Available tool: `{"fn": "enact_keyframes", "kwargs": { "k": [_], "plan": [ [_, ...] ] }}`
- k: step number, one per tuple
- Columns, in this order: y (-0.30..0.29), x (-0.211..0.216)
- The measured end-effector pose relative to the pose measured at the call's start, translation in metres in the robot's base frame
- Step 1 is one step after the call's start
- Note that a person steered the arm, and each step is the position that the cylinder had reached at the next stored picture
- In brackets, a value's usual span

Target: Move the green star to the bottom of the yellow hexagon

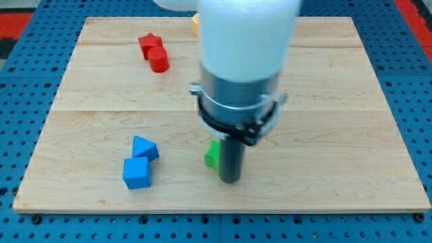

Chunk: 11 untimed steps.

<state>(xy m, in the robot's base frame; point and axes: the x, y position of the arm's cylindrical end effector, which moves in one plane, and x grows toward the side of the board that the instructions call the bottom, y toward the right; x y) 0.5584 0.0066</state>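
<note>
A green block (212, 156), its shape mostly hidden by the rod, lies on the wooden board (337, 135) below the view's middle. My tip (231, 180) rests on the board just right of it, touching or nearly touching its right side. A sliver of a yellow block (194, 25) shows at the view's top, left of the arm's white body, which hides the rest of it.
A red star (149, 43) and a red cylinder (159, 61) sit together at the upper left. A blue triangular block (144, 148) and a blue cube (137, 173) sit together at the lower left. The board's edges border blue pegboard.
</note>
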Motion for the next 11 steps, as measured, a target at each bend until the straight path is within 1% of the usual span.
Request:
{"fn": "enact_keyframes", "kwargs": {
  "k": [1, 2, 3, 4, 5, 6, 7, 8, 9, 10, 11],
  "plan": [
    [0.001, -0.059],
    [0.008, -0.088],
    [0.041, -0.059],
    [-0.016, -0.049],
    [-0.041, -0.079],
    [-0.017, -0.126],
    [-0.016, -0.185],
    [-0.021, -0.216],
    [-0.010, -0.190],
    [-0.014, -0.223],
    [-0.016, -0.277]
  ]
}}
